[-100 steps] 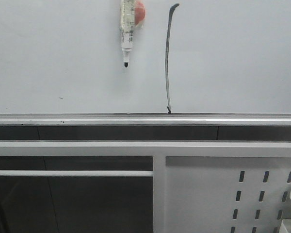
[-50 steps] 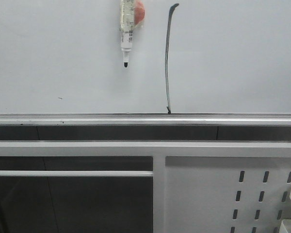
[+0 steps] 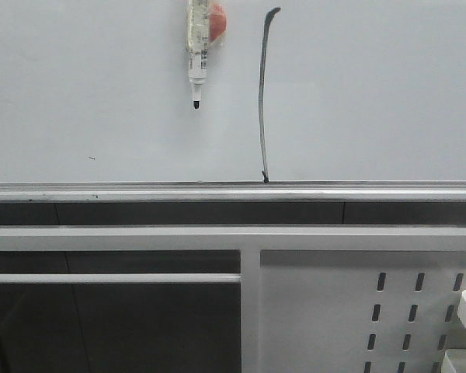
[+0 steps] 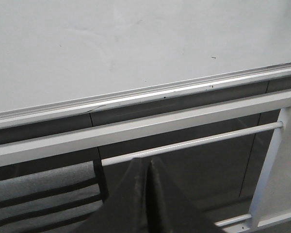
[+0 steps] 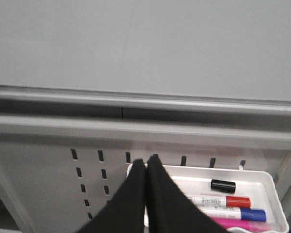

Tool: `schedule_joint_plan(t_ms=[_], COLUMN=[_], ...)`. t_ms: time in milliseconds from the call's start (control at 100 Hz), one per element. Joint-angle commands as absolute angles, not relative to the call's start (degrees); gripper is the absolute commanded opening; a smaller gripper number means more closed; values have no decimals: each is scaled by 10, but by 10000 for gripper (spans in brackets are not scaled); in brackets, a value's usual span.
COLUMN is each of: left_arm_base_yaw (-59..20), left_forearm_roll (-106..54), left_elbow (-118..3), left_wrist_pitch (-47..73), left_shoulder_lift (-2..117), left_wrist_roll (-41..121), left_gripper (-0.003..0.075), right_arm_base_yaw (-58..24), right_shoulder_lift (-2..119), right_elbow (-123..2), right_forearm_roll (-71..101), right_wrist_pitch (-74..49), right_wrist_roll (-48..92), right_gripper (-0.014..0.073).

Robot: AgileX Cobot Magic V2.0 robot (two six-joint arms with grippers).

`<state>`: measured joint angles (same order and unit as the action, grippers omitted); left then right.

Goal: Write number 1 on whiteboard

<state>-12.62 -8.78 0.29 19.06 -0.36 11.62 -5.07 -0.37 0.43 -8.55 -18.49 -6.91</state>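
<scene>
The whiteboard (image 3: 373, 93) fills the upper part of the front view, with a silver edge rail (image 3: 233, 192) below it. The number 1 (image 3: 262, 93) is a long thin dark stroke with a small hook at its top, running down to the rail. A white marker (image 3: 196, 47) with a bare black tip hangs tip-down left of the stroke, beside an orange-red piece (image 3: 217, 19). No gripper shows in the front view. My left gripper (image 4: 149, 159) is shut and empty below the board's rail. My right gripper (image 5: 146, 158) is shut and empty, in front of a marker tray.
A white perforated panel (image 3: 334, 311) sits below the board at the right. A white tray (image 5: 266, 184) hangs on it, holding a black cap (image 5: 223, 185) and red (image 5: 223, 200), blue (image 5: 242, 213) and pink (image 5: 237, 224) markers. White frame bars (image 4: 136, 128) run under the rail.
The whole front view has shifted slightly to the left, the marker and stroke with it. Nothing else has visibly changed.
</scene>
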Motion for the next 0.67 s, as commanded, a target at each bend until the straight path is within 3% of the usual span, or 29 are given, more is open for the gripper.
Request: schedule_joint_plan(t_ms=[0,660], left_arm_base_yaw=[-125,-125], left_forearm_roll=[-94,-94], left_elbow=[23,23], left_wrist_pitch=[158,157], left_shoulder_lift=[-16,-16], left_wrist_roll=[110,110], left_gripper=[-20,-20], right_arm_base_yaw=[-37,-34], right_shoulder_lift=[-17,-17], right_elbow=[12,12], right_forearm_roll=[-83,-84], right_wrist_pitch=[-179,-171], right_wrist_roll=[-72,-72], right_gripper=[-50,-50])
